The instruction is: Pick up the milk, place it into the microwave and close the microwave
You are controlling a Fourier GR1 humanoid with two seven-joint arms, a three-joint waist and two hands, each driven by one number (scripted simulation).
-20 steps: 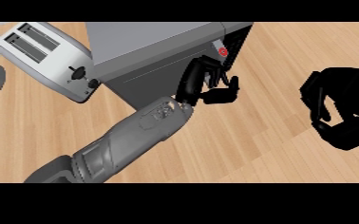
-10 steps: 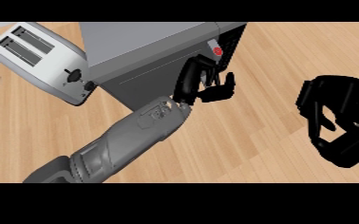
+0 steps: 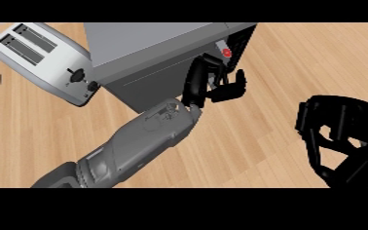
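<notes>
Broadly, you are looking steeply down on a light wooden counter (image 3: 237, 141) that fills the head view. On it, toward the top, stands the grey microwave (image 3: 155, 46), its top face pale and its near face darker, with a red-tipped grey bar on the dark strip at its right end. To the microwave's left, and just beside it, you have a silver toaster (image 3: 54, 61) lying at a slant across the view, two slots on top and dark knobs on its near end. Your left forearm (image 3: 140, 141) comes in from the lower left edge and runs diagonally up to the microwave's front right corner. At its end the left hand (image 3: 215, 83) is up against that corner, just below the red tip; its fingers are curled, with the thumb set apart, but you cannot tell from here whether they close on any part of the microwave or only lie against it. Your right hand (image 3: 338, 136) shows at the view's right edge, well apart from the microwave, over bare counter, fingers bent inward and holding nothing. The milk shows nowhere in this view, so you cannot tell where it is.
</notes>
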